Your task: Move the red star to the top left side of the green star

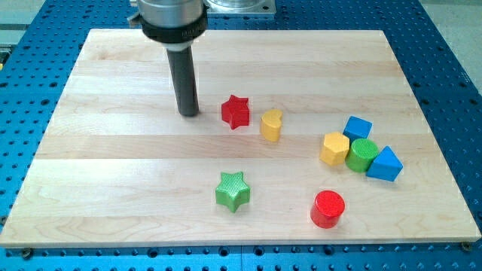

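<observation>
End effector tip (188,114) left of red star (236,111).

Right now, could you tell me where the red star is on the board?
The red star sits near the board's middle, just left of the yellow block, above the green star, with my tip to its left, apart.

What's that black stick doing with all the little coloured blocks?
It's a robot arm's rod, and it pushes blocks around on the wooden board. Right now my tip sits just to the view's left of the red star, not touching it. The job is to get that star to the upper left of the green star, which lies lower down. The other blocks sit off to the right.
</observation>
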Robot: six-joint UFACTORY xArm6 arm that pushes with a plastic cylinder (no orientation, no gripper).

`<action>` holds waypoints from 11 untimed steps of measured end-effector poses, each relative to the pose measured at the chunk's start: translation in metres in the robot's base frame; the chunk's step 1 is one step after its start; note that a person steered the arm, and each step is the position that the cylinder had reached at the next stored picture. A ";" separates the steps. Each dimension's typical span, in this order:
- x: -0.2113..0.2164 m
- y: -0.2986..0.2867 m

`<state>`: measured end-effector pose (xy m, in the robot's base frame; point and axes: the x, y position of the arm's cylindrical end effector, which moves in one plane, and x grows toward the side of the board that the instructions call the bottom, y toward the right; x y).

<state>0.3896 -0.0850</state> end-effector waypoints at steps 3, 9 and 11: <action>0.009 0.161; 0.055 0.044; 0.098 -0.041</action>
